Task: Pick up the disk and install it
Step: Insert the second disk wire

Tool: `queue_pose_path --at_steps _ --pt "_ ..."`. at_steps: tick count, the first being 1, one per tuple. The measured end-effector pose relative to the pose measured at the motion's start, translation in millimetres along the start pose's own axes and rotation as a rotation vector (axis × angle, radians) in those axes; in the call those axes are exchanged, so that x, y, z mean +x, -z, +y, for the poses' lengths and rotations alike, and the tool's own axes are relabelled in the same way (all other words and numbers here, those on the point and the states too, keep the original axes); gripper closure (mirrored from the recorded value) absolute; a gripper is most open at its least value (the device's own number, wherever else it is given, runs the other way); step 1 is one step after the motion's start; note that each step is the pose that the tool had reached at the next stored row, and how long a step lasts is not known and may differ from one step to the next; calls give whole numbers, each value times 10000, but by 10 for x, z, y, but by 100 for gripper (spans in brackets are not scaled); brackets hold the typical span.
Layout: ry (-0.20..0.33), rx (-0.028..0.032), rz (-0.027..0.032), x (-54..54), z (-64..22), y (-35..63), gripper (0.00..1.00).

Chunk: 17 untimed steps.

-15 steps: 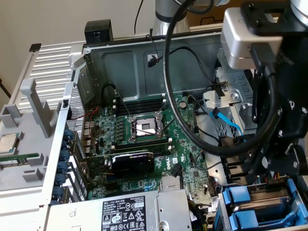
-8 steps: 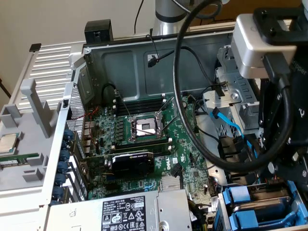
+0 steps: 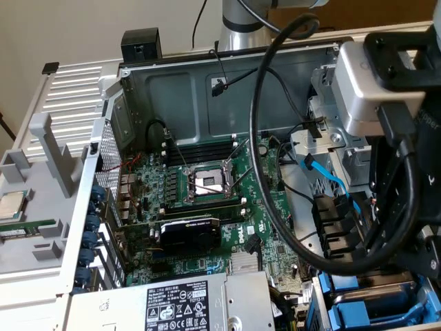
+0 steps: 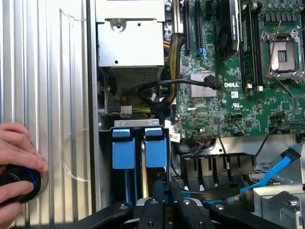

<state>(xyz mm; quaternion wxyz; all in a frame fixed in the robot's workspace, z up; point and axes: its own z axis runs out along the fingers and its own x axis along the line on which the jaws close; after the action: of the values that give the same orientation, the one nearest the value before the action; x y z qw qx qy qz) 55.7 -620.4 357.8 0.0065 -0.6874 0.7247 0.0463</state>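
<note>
The pincer (image 4: 166, 202) is being held nearly closed, and a sliver of blue carrier is being pinched between its jaws, so the disk (image 4: 156, 150) is judged to be gripped by its near edge. The disk is lying straight ahead of the fingertips, touching them, and its long axis is being kept in line with the pincer's reach, pointing into the drive bay. Just beside it, a second blue carrier (image 4: 122, 148) is being seen in the neighbouring slot. Counted: two blue carriers, one pincer, one arm. Well off to the side, one person's hand (image 4: 16, 157) is being rested on a black knob (image 4: 19, 183).
</note>
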Motion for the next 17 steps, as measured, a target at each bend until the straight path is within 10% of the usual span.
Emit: queue_pose_path --at_steps 17 --pt "238 -14 -100 12 -45 -92 83"
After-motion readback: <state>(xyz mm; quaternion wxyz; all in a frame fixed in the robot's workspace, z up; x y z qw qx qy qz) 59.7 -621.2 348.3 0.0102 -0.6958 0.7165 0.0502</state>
